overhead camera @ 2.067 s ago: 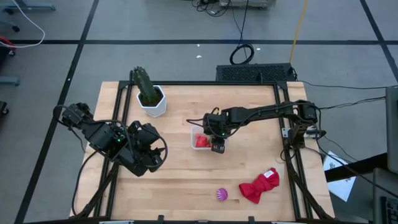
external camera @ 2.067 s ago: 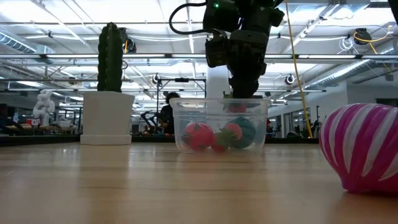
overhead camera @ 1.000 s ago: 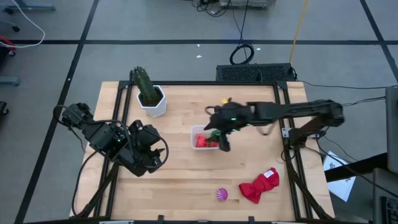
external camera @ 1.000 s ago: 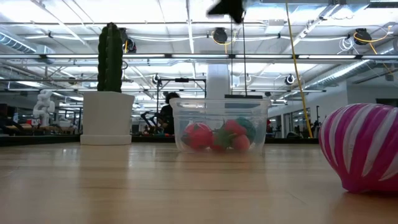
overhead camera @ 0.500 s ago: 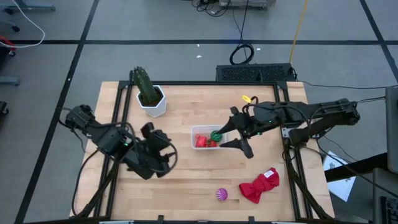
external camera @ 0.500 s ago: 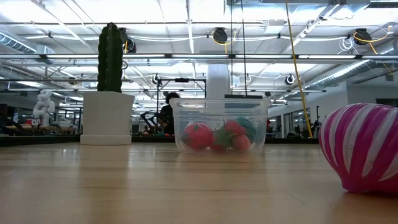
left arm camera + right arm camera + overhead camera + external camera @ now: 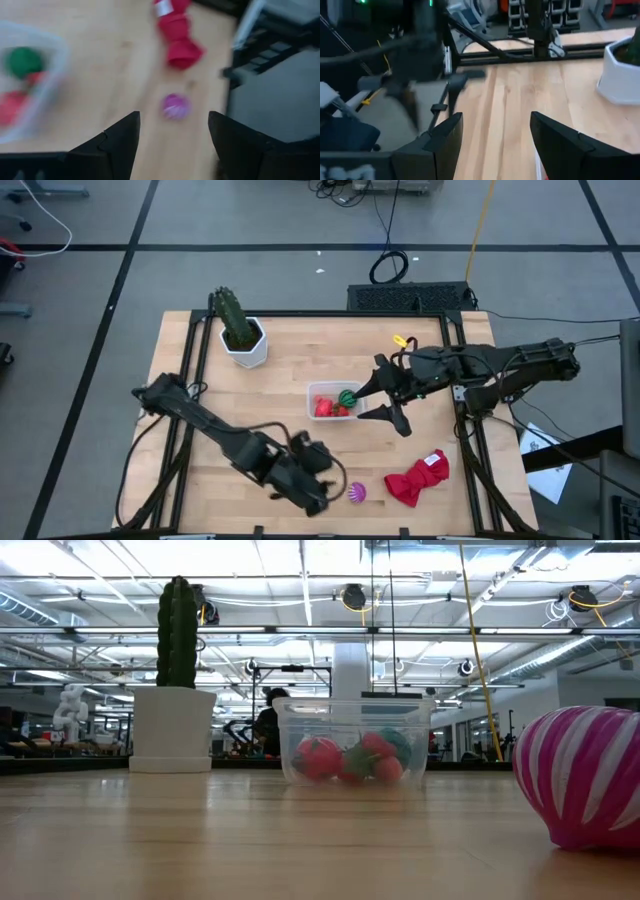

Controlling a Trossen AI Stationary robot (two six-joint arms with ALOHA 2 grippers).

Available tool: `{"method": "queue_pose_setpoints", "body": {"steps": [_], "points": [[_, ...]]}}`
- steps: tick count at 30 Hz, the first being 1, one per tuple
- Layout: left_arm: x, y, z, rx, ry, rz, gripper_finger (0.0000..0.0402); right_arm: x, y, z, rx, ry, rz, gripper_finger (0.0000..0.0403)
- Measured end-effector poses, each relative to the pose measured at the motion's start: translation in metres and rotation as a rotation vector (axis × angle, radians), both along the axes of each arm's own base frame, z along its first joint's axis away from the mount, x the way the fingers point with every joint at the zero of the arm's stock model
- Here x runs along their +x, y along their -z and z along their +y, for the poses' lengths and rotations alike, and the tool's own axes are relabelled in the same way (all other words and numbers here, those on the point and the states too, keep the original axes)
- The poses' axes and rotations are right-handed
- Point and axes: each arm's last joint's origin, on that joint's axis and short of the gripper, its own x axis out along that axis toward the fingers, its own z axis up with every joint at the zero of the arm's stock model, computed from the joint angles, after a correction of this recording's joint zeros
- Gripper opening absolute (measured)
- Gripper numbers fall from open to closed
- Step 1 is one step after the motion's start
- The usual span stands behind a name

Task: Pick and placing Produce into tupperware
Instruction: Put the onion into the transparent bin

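Note:
The clear tupperware point(image 7: 329, 401) sits mid-table holding red strawberries point(image 7: 323, 408) and the green striped ball point(image 7: 347, 397); the low view shows them through the tub's wall point(image 7: 350, 740). The purple striped piece point(image 7: 357, 493) lies on the table near the near edge, large at the right of the low view point(image 7: 585, 780). My left gripper point(image 7: 328, 482) is open, just left of that piece, which shows beyond its fingers in the left wrist view point(image 7: 176, 106). My right gripper point(image 7: 370, 403) is open, raised just right of the tub.
A red cloth point(image 7: 418, 477) lies right of the purple piece, near the table's near right corner. A green cactus in a white hexagonal pot point(image 7: 243, 335) stands at the far left. Bare wood lies between the tub and the near edge.
My left arm has swung from the table's left side toward the near edge and rightward, ending beside the purple striped piece. My right gripper has risen away from over the tub and drawn back toward the table's right edge.

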Motion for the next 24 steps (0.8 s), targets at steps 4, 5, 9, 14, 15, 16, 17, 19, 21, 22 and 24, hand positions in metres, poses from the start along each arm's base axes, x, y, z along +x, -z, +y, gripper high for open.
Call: {"method": "queue_pose_setpoints", "body": {"steps": [4,5,9,14,15,16,17,19,21,22,24], "points": [[0.023,0.014,-0.014,-0.110,0.060,-0.072,0.0239,-0.004,-0.010,-0.001,-0.040,-0.015,-0.092,0.0224],[0.027,0.019,-0.017,-0.125,0.068,-0.079,0.0239,-0.004,-0.013,-0.002,-0.053,-0.021,-0.121,0.0224],[0.039,0.039,-0.025,-0.151,0.058,-0.072,0.0239,-0.008,-0.029,-0.004,-0.060,-0.019,-0.259,0.0224],[0.047,0.063,-0.029,-0.181,0.001,-0.024,0.0239,-0.019,-0.047,-0.008,-0.040,-0.004,-0.403,0.0224],[0.049,0.069,-0.029,-0.184,-0.012,-0.012,0.0239,-0.022,-0.050,-0.008,-0.036,-0.002,-0.424,0.0224],[0.052,0.073,-0.029,-0.190,-0.026,-0.006,0.0239,-0.025,-0.054,-0.009,-0.033,-0.002,-0.445,0.0224],[0.053,0.077,-0.029,-0.198,-0.040,-0.001,0.0239,-0.028,-0.056,-0.009,-0.031,-0.002,-0.455,0.0224],[0.058,0.084,-0.028,-0.228,-0.077,0.000,0.0239,-0.035,-0.059,-0.011,-0.025,0.000,-0.467,0.0224],[0.062,0.090,-0.029,-0.253,-0.101,-0.001,0.0239,-0.041,-0.061,-0.012,-0.011,0.002,-0.462,0.0224],[0.064,0.094,-0.028,-0.264,-0.108,0.005,0.0239,-0.045,-0.062,-0.012,-0.005,0.002,-0.463,0.0224],[0.066,0.096,-0.027,-0.283,-0.123,0.012,0.0239,-0.052,-0.063,-0.013,0.004,-0.001,-0.454,0.0224]]}}
